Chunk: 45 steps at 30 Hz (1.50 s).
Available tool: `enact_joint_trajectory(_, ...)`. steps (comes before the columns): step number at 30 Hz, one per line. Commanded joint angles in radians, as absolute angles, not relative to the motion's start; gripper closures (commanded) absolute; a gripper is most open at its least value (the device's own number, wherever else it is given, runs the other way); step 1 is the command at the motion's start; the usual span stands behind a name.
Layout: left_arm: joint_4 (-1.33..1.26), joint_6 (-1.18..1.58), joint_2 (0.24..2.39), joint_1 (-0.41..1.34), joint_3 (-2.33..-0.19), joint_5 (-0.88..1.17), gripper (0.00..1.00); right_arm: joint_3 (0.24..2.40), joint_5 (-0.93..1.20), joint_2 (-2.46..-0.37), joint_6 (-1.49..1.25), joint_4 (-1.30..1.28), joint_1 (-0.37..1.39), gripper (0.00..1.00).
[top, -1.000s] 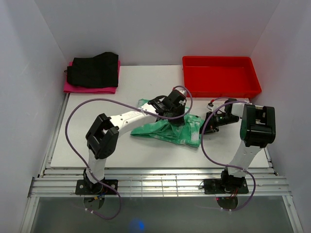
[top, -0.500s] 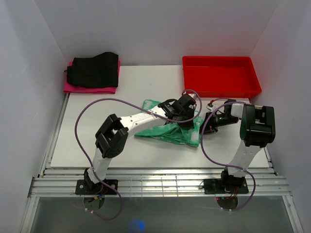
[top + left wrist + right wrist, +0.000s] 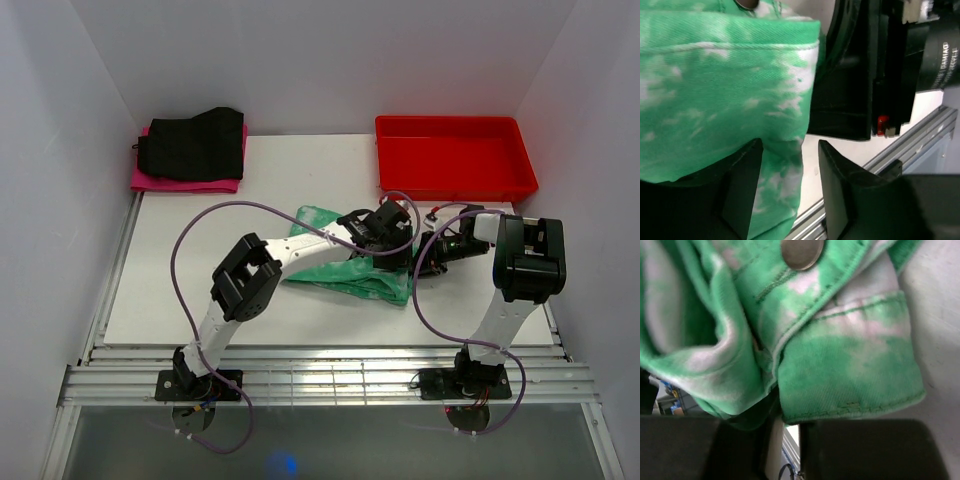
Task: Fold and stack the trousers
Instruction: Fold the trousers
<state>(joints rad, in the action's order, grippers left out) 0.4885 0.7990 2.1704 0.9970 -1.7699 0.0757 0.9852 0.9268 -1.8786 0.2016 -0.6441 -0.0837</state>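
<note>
White table [image 3: 200, 290] carries the trousers [image 3: 345, 275], bunched right of centre. Left hand [image 3: 790, 145] stands parted around a cloth edge. Right hand [image 3: 787, 421] is nearly closed at the hem, grip unclear.

The tabletop [image 3: 200, 300] carries the trousers [image 3: 345, 272] near its middle, bunched and lying somewhat right of centre. Behind them and to the right, a tray [image 3: 455, 190] sits at the tabletop's far right corner, apart from the cloth. At the far left corner, well apart from the trousers, an upper folded garment [image 3: 190, 145] lies on a lower folded garment [image 3: 185, 184]. The left gripper [image 3: 388, 232] sits over the trousers' right end. The right gripper [image 3: 420, 255] is just to its right, at the cloth's right edge, with fabric between its fingers [image 3: 865, 450].
</note>
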Motion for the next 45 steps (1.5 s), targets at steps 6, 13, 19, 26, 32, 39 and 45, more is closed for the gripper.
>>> enact_joint_trajectory(6,0.423,0.741,2.002,0.992,-1.758,0.141,0.2,1.038,0.894,-1.838,0.233,-0.699,-0.118,0.65)
enact_joint_trajectory(13,0.523,0.733,1.879,0.959,-1.688,0.172,0.16,1.176,0.79,-1.818,0.305,-0.849,-0.172,0.54)
enact_joint_trajectory(19,0.497,0.539,1.697,0.792,-1.522,0.387,0.02,1.336,0.868,-1.783,0.469,-1.031,-0.199,0.13)
enact_joint_trajectory(26,0.249,0.431,1.539,0.425,-1.235,0.964,0.14,1.416,1.025,-1.714,0.402,-0.97,-0.028,0.04)
enact_joint_trajectory(32,0.2,0.408,1.635,0.399,-1.163,1.015,0.19,1.346,1.06,-1.762,0.353,-0.875,0.169,0.06)
enact_joint_trajectory(39,0.012,0.488,1.762,0.377,-1.016,0.993,0.2,1.14,0.947,-1.842,0.451,-0.848,0.206,0.02)
enact_joint_trajectory(45,-0.068,0.534,1.897,0.31,-0.988,0.986,0.21,1.071,0.828,-1.875,0.469,-0.778,0.204,0.03)
